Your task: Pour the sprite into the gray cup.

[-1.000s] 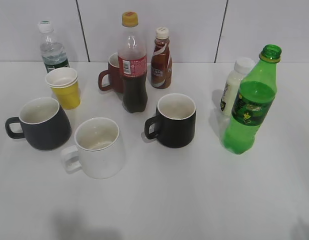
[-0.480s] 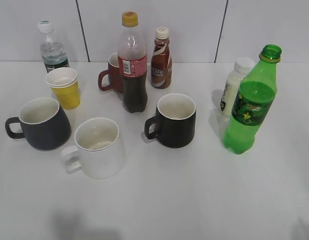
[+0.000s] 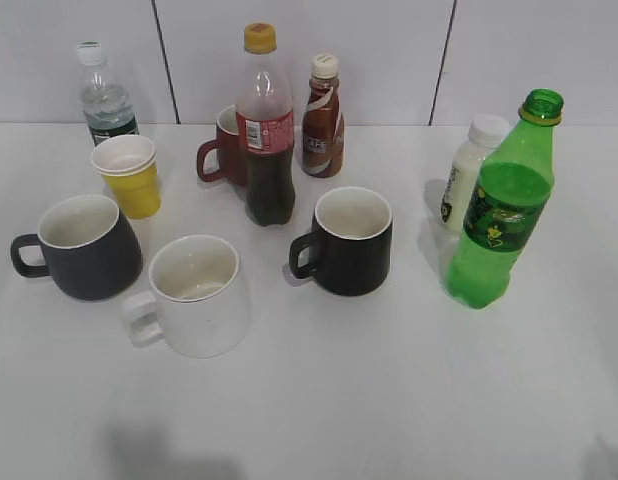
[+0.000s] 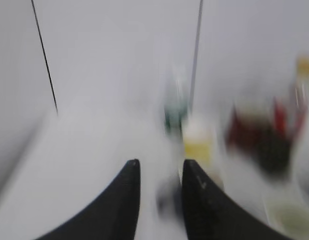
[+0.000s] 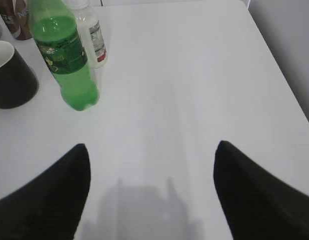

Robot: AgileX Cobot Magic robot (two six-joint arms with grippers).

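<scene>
- The sprite (image 3: pixel 496 215) is a tall translucent green plastic bottle, uncapped, with a dark green-and-yellow label; it stands upright on the smooth white table (image 3: pixel 389 400), ahead and to the left of the right end effector (image 5: pixel 152 195).
- That right end effector has its dark fingers spread wide and holds nothing.
- The gray cup (image 3: pixel 81 247) is a rounded matte mug with a cream inside and a loop handle.
- The left end effector (image 4: pixel 159 200) shows a narrow gap between curved black fingers, empty; its view is blurred.
- A white bottle (image 3: pixel 467 170) stands just behind the sprite; a black mug (image 3: pixel 347 242) sits to its left.
- A white mug (image 3: pixel 194 297) sits beside the gray cup.
- The brown bottle (image 3: pixel 322 118) label reads "CAFE".
</scene>
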